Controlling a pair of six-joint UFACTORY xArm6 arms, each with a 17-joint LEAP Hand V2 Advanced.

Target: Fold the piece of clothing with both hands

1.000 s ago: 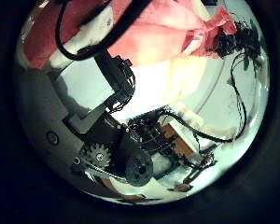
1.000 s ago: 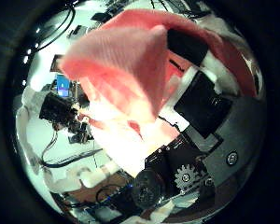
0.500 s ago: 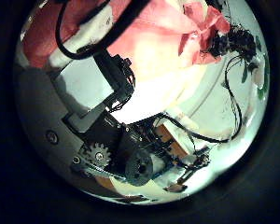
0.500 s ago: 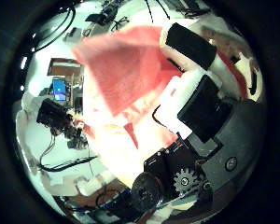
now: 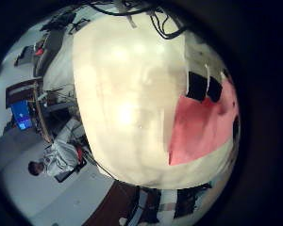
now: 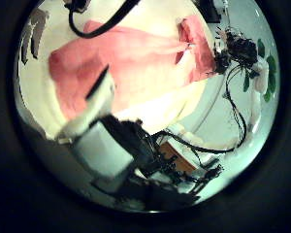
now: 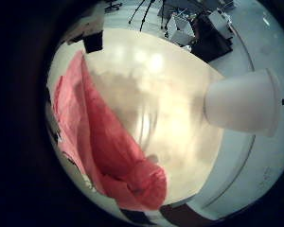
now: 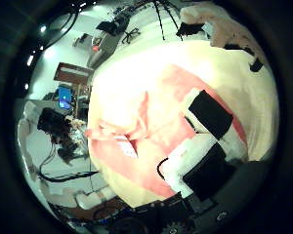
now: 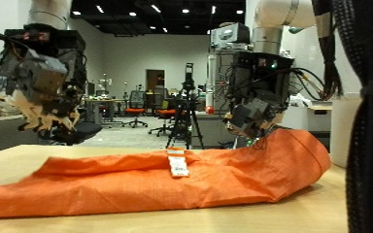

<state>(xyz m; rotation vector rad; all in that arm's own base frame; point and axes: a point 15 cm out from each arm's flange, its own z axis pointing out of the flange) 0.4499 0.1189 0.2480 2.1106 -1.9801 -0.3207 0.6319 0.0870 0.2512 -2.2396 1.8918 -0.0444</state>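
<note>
An orange-red garment [image 9: 174, 180] lies in a long folded strip on the pale table [image 9: 329, 209], with a white label [image 9: 178, 167] on top. My left hand [image 9: 45, 83] hangs above one end, fingers relaxed, holding nothing. My right hand [image 9: 257, 102] hangs just above the other end, which humps up; its fingers are loose. The left thumb side palm view shows the garment [image 6: 136, 63] flat on the table. The right thumb side palm view shows the garment [image 8: 151, 117] under my fingers [image 8: 210, 112]. It also shows in the little finger side palm views [image 5: 198, 132] [image 7: 95, 142].
A white post [image 9: 361, 146] stands at the table's edge beside my right hand. A white cylinder [image 7: 241, 99] shows past the table edge in the right little finger side palm view. Tripods and chairs stand in the room behind.
Both hands held the garment up close to their palms before. Now it lies on the table and both hands have let go and risen away from it.
</note>
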